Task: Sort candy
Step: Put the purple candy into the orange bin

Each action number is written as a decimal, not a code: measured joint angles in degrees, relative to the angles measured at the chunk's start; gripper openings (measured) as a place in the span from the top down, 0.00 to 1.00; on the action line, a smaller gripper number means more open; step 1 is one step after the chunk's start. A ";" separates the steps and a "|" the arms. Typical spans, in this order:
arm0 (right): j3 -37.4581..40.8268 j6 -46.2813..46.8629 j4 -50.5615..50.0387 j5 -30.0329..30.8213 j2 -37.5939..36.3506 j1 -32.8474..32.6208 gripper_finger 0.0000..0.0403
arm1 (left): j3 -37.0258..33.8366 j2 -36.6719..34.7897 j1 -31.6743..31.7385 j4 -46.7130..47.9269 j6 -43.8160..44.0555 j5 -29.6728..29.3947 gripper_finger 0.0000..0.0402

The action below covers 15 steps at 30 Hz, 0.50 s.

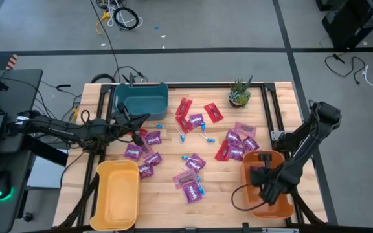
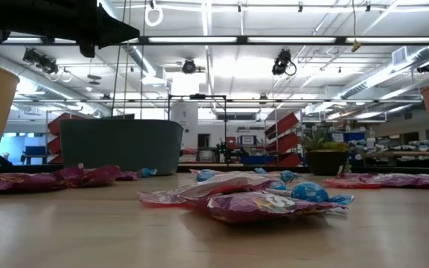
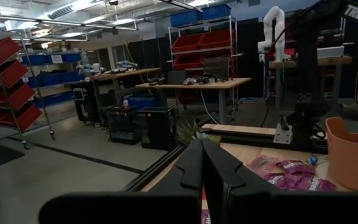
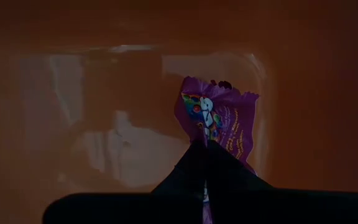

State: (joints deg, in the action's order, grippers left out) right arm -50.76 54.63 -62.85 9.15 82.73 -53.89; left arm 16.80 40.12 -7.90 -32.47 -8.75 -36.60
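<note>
Candy lies spread over the wooden table: purple packets (image 1: 238,145), red packets (image 1: 186,107) and small blue lollipops (image 1: 203,136). My right gripper (image 4: 204,149) hangs over the inside of the orange bin (image 1: 283,207) at the near right, pointing down and shut on one purple packet (image 4: 219,121). My left gripper (image 1: 136,134) is shut with nothing in it. It hovers above the purple packets near the teal bin (image 1: 141,97), pointing level toward the table's right. My right gripper pinches the purple packet by one edge (image 4: 202,142) between its two shut fingers, coming from above and pointing down. The packet reaches out beyond the fingertips over the orange bin's floor (image 4: 117,149). Whether it touches the floor, I cannot tell.
A yellow bin (image 1: 116,194) stands at the near left, and the teal bin at the far left. A small potted plant (image 1: 239,92) stands at the far edge. In the low view a heap of packets (image 2: 259,201) lies close to the near edge.
</note>
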 joint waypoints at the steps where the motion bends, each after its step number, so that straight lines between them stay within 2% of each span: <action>1: 0.00 -0.25 0.06 0.19 0.62 0.00 1.00 | 0.00 0.00 0.00 0.00 0.00 0.00 0.99; 15: -0.02 1.09 -0.60 0.52 3.27 0.11 0.97 | 0.00 0.00 0.00 0.13 0.00 0.00 0.99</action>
State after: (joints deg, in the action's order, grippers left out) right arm -50.78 55.72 -63.45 9.67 86.00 -53.78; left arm 16.80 40.12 -7.90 -32.34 -8.75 -36.60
